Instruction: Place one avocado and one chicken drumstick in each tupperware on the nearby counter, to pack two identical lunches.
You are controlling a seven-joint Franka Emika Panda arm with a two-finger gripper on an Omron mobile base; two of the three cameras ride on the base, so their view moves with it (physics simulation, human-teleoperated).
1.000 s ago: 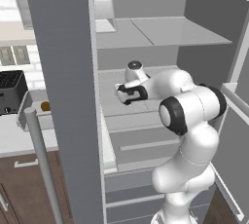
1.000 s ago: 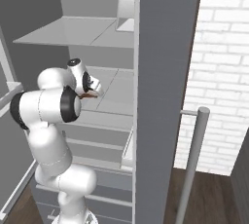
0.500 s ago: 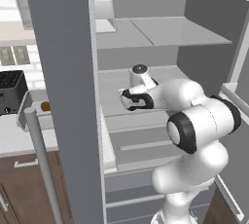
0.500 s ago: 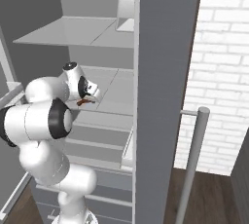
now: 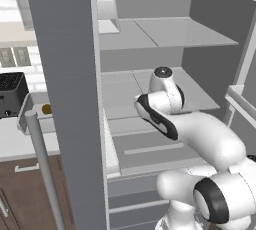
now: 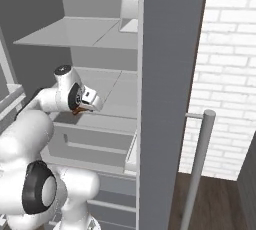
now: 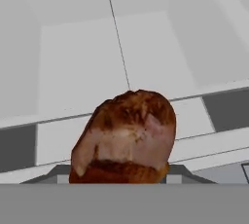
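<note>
Reddish-brown chicken drumstick [image 7: 124, 138]: pinched in the gripper [image 6: 80, 107], just above the fridge shelf [image 6: 107, 86].
Progress: early; the drumstick is not yet packed in a tupperware on the counter [image 5: 20, 141].

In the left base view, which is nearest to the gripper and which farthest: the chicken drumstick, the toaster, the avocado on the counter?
1. chicken drumstick: at the gripper itself, inside the fridge.
2. avocado: on the counter, left of the fridge door.
3. toaster: farthest, at the left edge.
</note>
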